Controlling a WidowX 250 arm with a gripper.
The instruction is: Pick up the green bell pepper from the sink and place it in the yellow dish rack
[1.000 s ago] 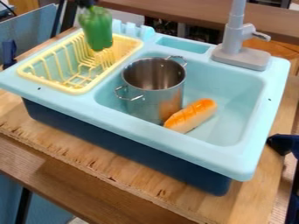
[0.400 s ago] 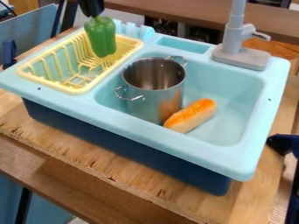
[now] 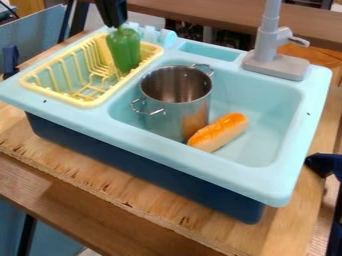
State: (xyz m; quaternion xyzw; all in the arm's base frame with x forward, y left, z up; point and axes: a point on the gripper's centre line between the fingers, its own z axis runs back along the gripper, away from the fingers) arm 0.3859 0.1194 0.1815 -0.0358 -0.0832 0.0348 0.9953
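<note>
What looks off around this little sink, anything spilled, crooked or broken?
Nothing looks spilled or broken. One oddity: the orange-topped bread roll lies in the sink basin, right beside the metal pot, an unusual spot for bread. The wooden board under the sink also has a rough, splintery front edge.

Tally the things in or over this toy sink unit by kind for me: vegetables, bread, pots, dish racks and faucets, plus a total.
Vegetables: 1, the green bell pepper held by the gripper
Bread: 1, the orange-topped loaf
Pots: 1, the metal pot
Dish racks: 1, yellow
Faucets: 1, gray
Total: 5
</note>
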